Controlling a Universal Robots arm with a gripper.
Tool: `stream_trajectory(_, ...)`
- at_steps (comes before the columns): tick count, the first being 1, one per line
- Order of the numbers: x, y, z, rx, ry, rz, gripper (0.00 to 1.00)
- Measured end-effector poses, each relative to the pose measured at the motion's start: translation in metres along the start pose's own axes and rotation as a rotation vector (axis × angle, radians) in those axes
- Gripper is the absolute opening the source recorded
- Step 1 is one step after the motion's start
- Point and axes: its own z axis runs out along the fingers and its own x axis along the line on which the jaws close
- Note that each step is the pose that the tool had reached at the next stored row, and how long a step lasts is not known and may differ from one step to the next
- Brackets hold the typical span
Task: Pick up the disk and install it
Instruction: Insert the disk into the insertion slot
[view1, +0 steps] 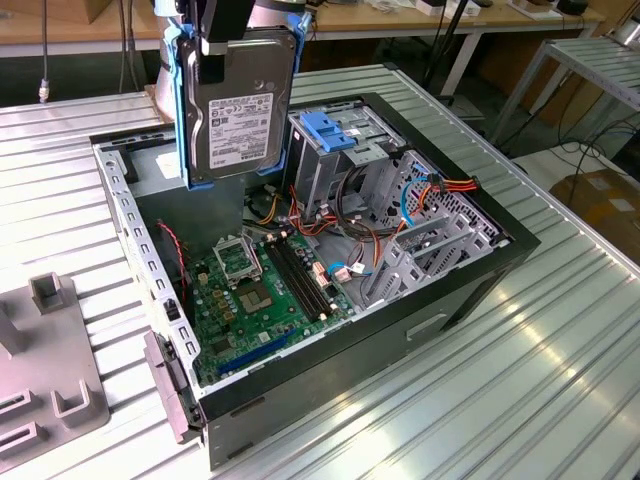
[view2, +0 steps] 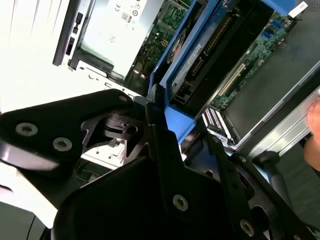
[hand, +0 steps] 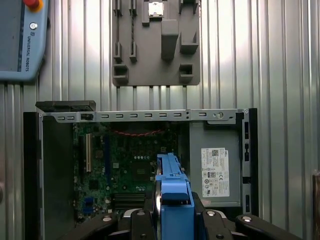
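The open case (view1: 470, 290) is laid flat on the ribbed desk (view1: 520, 400) with its upper side uncovered, so entry from above is allowed. Room above its far corner is taken by the disk (view1: 235, 110), held upright and clamped in the claw (view1: 228, 35). Just beside the disk, passage is blocked by the tall metal drive cage (view1: 325, 165) with its blue handle (view1: 335, 130). Toward the exterior view's right of the cage, the space is crossed by orange, red and blue cables (view1: 425, 190). A low open well is offered over the green motherboard (view1: 255, 290), edged by the perforated case wall (view1: 135, 235). In the first wrist view, a grey box (hand: 215, 170) with a white sticker is seen inside the case near the disk. Wide bare desk is found at the exterior view's right, while a grey fixture (view1: 55, 390) is set at its left.
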Motion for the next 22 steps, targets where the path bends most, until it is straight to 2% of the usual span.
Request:
stream_trajectory(6,0.0012,-0.0067,0.0,0.0,0.0,0.0,0.37)
stream_trajectory(12,0.0103,-0.0076,0.0009,0.0,0.0,0.0,0.37)
stream_trajectory(22,0.0162,-0.0091,0.0017,0.0,-0.0001,0.0,0.37)
